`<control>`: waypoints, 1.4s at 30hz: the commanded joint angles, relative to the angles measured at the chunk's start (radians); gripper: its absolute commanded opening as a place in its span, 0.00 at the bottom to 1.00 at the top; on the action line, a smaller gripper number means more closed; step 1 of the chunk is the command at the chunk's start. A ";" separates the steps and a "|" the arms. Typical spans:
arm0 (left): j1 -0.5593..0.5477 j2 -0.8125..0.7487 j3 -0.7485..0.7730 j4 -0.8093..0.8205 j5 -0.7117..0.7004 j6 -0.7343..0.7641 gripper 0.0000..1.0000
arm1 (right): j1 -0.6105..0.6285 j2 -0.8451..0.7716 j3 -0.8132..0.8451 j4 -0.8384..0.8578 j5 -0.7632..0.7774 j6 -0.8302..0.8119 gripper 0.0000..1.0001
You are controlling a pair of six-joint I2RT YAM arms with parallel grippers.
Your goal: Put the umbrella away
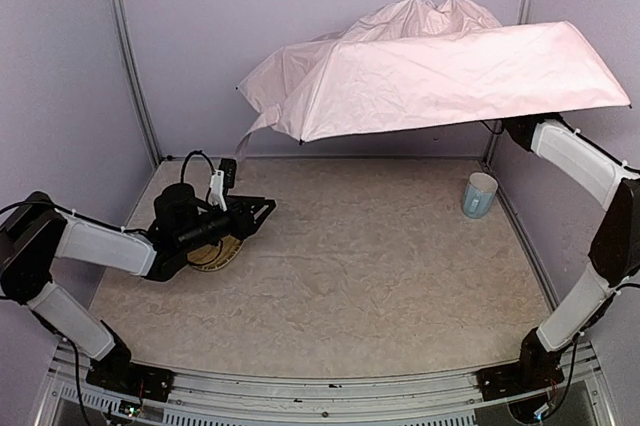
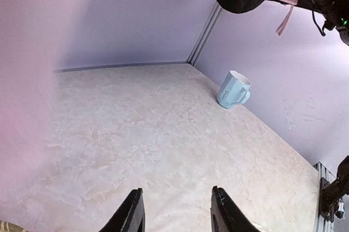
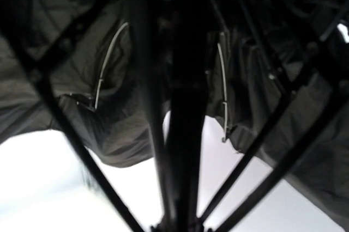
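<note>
The umbrella (image 1: 440,71) is open and held high at the back right of the table (image 1: 360,276). Its pale pink canopy is spread wide, with one corner crumpled and drooping on the left side. The right arm (image 1: 580,161) reaches up under the canopy, which covers the right gripper (image 1: 516,130) and its fingers. In the right wrist view the black shaft (image 3: 182,107) rises straight from the bottom edge among the ribs, so this gripper has the shaft clamped and carries the umbrella alone. The left gripper (image 2: 176,203) is low at the left, close to the umbrella's drooping corner, just above a yellow woven tray (image 1: 213,256). Its jaws are parted with nothing between them. A light blue mug (image 1: 480,194) stands upright near the right wall, below the canopy. The pink strap tab (image 2: 284,4) dangles from the umbrella's canopy.
</note>
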 commanded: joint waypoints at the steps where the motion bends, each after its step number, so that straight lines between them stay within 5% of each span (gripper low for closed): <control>1: -0.005 -0.085 -0.033 0.037 -0.019 0.080 0.40 | -0.022 -0.009 0.164 -0.325 -0.262 -0.330 0.00; 6: -0.034 -0.115 -0.030 -0.109 0.126 0.276 0.42 | -0.023 0.022 0.318 -0.548 -0.200 -0.625 0.00; 13: -0.164 -0.153 0.022 -0.365 0.188 0.602 0.62 | -0.022 0.095 0.546 -0.756 -0.236 -0.840 0.00; 19: -0.196 -0.038 0.076 -0.073 0.176 0.527 0.66 | -0.013 0.098 0.543 -0.742 -0.381 -0.833 0.00; 30: -0.222 0.237 0.255 0.024 0.296 0.434 0.73 | 0.042 0.084 0.469 -0.698 -0.416 -0.809 0.00; 40: -0.243 0.329 0.321 0.050 0.299 0.418 0.66 | 0.047 0.076 0.430 -0.644 -0.455 -0.759 0.00; 42: -0.256 0.334 0.322 0.049 0.325 0.424 0.58 | 0.047 0.072 0.427 -0.643 -0.444 -0.759 0.00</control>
